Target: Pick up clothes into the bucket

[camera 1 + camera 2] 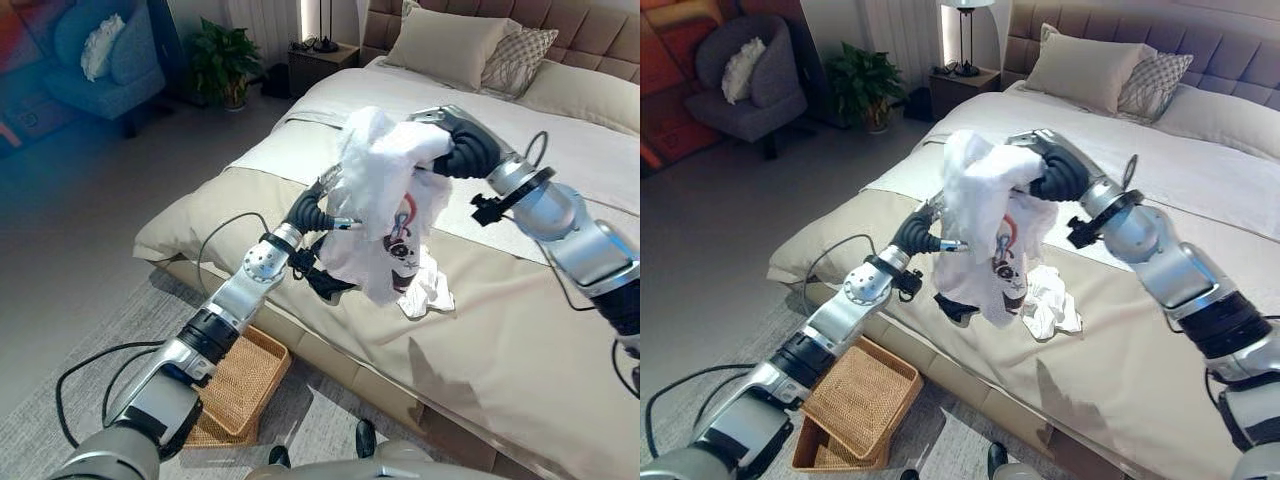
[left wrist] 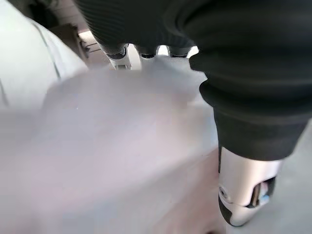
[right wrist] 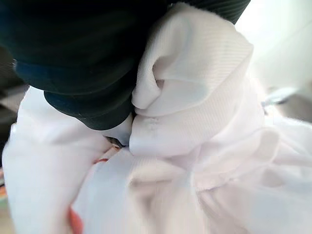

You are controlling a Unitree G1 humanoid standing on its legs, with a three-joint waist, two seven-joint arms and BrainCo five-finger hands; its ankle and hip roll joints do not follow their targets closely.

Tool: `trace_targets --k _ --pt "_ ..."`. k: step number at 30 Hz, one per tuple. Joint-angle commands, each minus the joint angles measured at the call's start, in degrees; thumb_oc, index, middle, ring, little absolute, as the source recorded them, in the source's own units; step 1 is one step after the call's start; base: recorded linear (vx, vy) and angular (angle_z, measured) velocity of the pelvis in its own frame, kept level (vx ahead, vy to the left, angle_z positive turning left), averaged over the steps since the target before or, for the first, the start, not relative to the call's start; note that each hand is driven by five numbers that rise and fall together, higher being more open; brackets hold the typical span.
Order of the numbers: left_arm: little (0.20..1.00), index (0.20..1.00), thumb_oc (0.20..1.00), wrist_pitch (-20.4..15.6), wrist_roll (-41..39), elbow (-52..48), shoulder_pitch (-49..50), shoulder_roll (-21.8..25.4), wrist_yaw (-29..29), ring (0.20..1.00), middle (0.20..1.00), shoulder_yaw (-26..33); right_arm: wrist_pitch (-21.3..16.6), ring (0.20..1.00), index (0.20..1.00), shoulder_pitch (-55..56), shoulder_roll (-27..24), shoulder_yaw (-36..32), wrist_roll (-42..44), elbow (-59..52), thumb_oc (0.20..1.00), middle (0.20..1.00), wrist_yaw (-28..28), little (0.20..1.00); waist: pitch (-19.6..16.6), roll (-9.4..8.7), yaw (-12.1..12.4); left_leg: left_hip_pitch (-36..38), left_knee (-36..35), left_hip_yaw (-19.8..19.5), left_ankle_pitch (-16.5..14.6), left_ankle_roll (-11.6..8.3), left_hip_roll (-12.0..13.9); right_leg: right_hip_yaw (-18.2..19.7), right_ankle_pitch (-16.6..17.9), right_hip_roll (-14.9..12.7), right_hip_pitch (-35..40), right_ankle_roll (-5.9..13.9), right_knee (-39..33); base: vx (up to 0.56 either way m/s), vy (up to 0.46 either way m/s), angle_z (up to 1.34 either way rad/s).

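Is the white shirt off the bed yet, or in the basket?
Mostly lifted: white shirt bunched in right hand, left hand alongside; basket below.

Both arms are up and reaching forward, meeting over the middle. The right arm comes in from the right, elbow bent, its right hand (image 1: 1055, 172) raised highest, dark ribbed cover on top and fingers curled into white cloth. The left arm stretches up from lower left, its left hand (image 1: 318, 208) pressed against the same cloth (fingers spread wide open).
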Motion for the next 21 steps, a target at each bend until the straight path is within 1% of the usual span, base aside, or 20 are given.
trace_targets --k 1,3,6,7,8,9,10,11,12,13,14,15,16,17,18,19,20,21 --pt "1.0 1.0 1.0 -1.19 -0.62 3.58 -8.37 -1.76 -1.52 1.0 1.0 -4.0 -3.96 0.2 0.2 -4.69 2.3 -3.11 4.85 -4.35 0.2 0.2 -2.03 0.2 -2.89 -2.31 1.03 -0.98 3.98 -1.5 -3.85 0.68 -1.6 -2.79 -3.17 -4.2 1.3 4.45 4.14 0.0 0.005 0.07" --pt "1.0 1.0 1.0 -1.03 -1.72 3.61 -8.37 -2.11 -1.95 1.0 1.0 -4.42 -4.04 0.2 0.2 -4.82 3.08 -2.89 5.04 -5.36 0.2 0.2 -1.82 0.2 -2.81 -2.28 1.0 -1.02 4.1 -1.5 -3.91 0.73 -1.6 -2.69 -3.14 -4.22 1.25 4.42 4.14 0.0 0.002 0.03" --pt "1.0 1.0 1.0 -0.54 -8.54 3.49 -8.95 -3.56 -3.8 1.0 1.0 -6.27 -4.22 0.2 0.2 -5.29 4.42 -1.77 6.69 -7.52 0.2 0.2 -1.04 0.2 -2.62 -2.17 0.9 -1.23 4.32 -1.6 -3.87 0.76 -1.63 -2.65 -3.13 -4.24 1.1 4.41 4.3 0.0 0.0 0.0" --pt "1.0 1.0 1.0 -0.54 -8.57 3.5 -8.97 -3.55 -3.82 1.0 1.0 -6.27 -4.22 0.2 0.2 -5.29 4.41 -1.79 6.7 -7.53 0.2 0.2 -1.03 0.2 -2.62 -2.17 0.9 -1.24 4.32 -1.61 -3.88 0.76 -1.63 -2.66 -3.13 -4.24 1.09 4.41 4.3 0.0 0.0 0.0" --pt "1.0 1.0 1.0 -0.26 -12.56 3.03 -8.89 -4.0 -5.02 1.0 1.0 -7.22 -4.35 0.2 0.2 -5.58 4.65 -1.24 7.75 -8.3 0.2 0.2 -0.85 0.2 -2.59 -2.11 0.83 -1.29 4.32 -1.62 -3.81 0.75 -1.66 -2.65 -3.14 -4.24 1.08 4.41 4.31 0.0 0.0 0.0" --pt "1.0 1.0 1.0 0.84 -18.87 2.13 -9.86 -3.78 -7.99 1.0 1.0 -9.96 -4.54 0.2 0.2 -6.17 4.64 0.01 9.61 -9.16 0.2 0.2 -0.26 0.2 -2.61 -2.02 0.59 -1.36 4.26 -1.62 -3.74 0.69 -1.67 -2.67 -3.12 -4.22 1.03 4.4 4.26 0.04 0.002 0.0" --pt "1.0 1.0 1.0 1.22 -22.1 1.28 -10.39 -3.26 -9.13 1.0 1.0 -11.22 -4.61 0.2 0.2 -6.43 4.54 0.85 10.74 -9.74 0.2 0.2 0.18 0.2 -2.68 -1.88 0.49 -0.92 4.11 -1.58 -4.19 0.61 -1.56 -2.65 -3.48 -4.08 1.42 4.44 4.16 0.04 0.0 0.0" --pt "1.0 1.0 1.0 1.25 -22.21 1.24 -10.43 -3.17 -9.16 1.0 1.0 -11.21 -4.62 0.2 0.2 -6.48 4.55 0.85 10.77 -9.71 0.2 0.2 0.2 0.2 -2.62 -1.9 0.49 -0.88 4.1 -1.57 -4.19 0.61 -1.55 -2.64 -3.48 -4.08 1.46 4.44 4.16 0.04 0.0 0.0" --pt "1.0 1.0 1.0 1.5 -24.2 0.89 -10.44 -2.75 -9.45 1.0 1.0 -11.98 -4.65 0.2 0.2 -6.56 4.45 1.39 11.6 -9.95 0.2 0.2 0.41 0.2 -2.62 -1.84 0.45 -0.77 4.05 -1.52 -4.19 0.57 -1.52 -2.68 -3.5 -4.08 1.57 4.44 4.15 0.0 0.0 0.0" --pt "1.0 1.0 1.0 2.1 -28.8 -0.43 -10.97 -1.63 -10.42 1.0 1.0 -13.3 -4.58 0.2 0.2 -6.89 4.13 2.64 13.38 -10.26 0.2 0.2 1.0 0.2 -2.65 -1.87 0.37 -0.69 3.93 -1.55 -4.12 0.52 -1.52 -2.69 -3.46 -4.12 1.61 4.46 4.09 0.0 0.0 0.0" --pt "1.0 1.0 1.0 2.4 -30.64 -0.78 -10.72 -1.2 -10.91 1.0 1.0 -13.67 -4.64 0.2 0.2 -7.1 3.93 3.16 13.87 -10.38 0.2 0.2 1.16 0.2 -2.65 -1.91 0.3 -0.67 3.86 -1.58 -4.09 0.46 -1.49 -2.7 -3.44 -4.16 1.63 4.47 4.05 0.0 0.0 0.0" --pt "0.922 0.922 0.922 2.41 -30.68 -0.81 -10.72 -1.16 -10.92 0.922 0.922 -13.65 -4.65 0.2 0.2 -7.15 3.94 3.19 13.89 -10.35 0.2 0.2 1.16 0.2 -2.65 -1.91 0.27 -0.67 3.85 -1.59 -4.08 0.46 -1.49 -2.71 -3.44 -4.16 1.64 4.47 4.05 0.0 0.0 0.0" --pt "0.2 0.2 0.2 2.53 -33.57 -0.91 -9.46 -0.77 -11.39 0.2 0.2 -12.94 -4.55 0.2 0.2 -7.11 3.83 3.89 14.21 -9.99 0.2 0.2 1.18 0.2 -2.76 -2.07 0.27 -0.6 3.75 -1.58 -4.08 0.41 -1.48 -2.71 -3.45 -4.15 1.67 4.45 4.0 0.0 0.0 0.0" --pt "0.2 0.2 0.2 2.53 -33.57 -0.91 -9.46 -0.77 -11.39 0.2 0.2 -12.93 -4.56 0.2 0.2 -7.11 3.83 3.9 14.21 -9.99 0.2 0.2 1.18 0.2 -2.76 -2.07 0.26 -0.6 3.75 -1.58 -4.08 0.41 -1.48 -2.71 -3.45 -4.15 1.67 4.45 4.0 0.0 0.0 0.0" --pt "0.2 0.2 0.2 2.59 -35.4 -0.84 -8.27 -0.7 -11.51 0.2 0.2 -11.86 -4.56 0.285 0.285 -7.03 3.98 3.99 14.15 -9.8 0.285 0.285 1.07 0.285 -2.81 -2.19 0.27 -0.55 3.73 -1.6 -4.1 0.39 -1.46 -2.68 -3.51 -4.11 1.67 4.42 4.05 0.0 0.0 0.0" --pt "0.2 0.2 0.2 2.47 -36.07 -1.03 -7.42 -0.61 -11.76 0.2 0.2 -11.1 -4.55 0.454 0.454 -6.59 4.05 3.82 14.05 -9.56 0.454 0.454 1.04 0.454 -2.82 -2.3 0.28 -0.54 3.71 -1.62 -4.14 0.39 -1.46 -2.67 -3.55 -4.07 1.66 4.42 4.06 0.0 0.0 0.0" --pt "0.2 0.2 0.2 2.4 -37.34 -1.44 -5.39 -0.44 -11.8 0.2 0.2 -9.63 -4.4 0.752 0.752 -6.03 3.94 3.57 13.42 -9.02 0.752 0.752 0.87 0.752 -2.83 -2.46 0.39 -0.53 3.68 -1.61 -4.19 0.42 -1.48 -2.64 -3.61 -4.03 1.67 4.38 4.03 0.0 0.0 0.0" --pt "0.2 0.2 0.2 2.41 -37.35 -1.47 -5.34 -0.42 -11.8 0.2 0.2 -9.62 -4.4 1.0 1.0 -6.02 3.97 3.59 13.41 -9.02 1.0 1.0 0.87 1.0 -2.86 -2.47 0.36 -0.54 3.68 -1.6 -4.19 0.42 -1.48 -2.64 -3.61 -4.03 1.66 4.38 4.03 0.0 0.0 0.0"
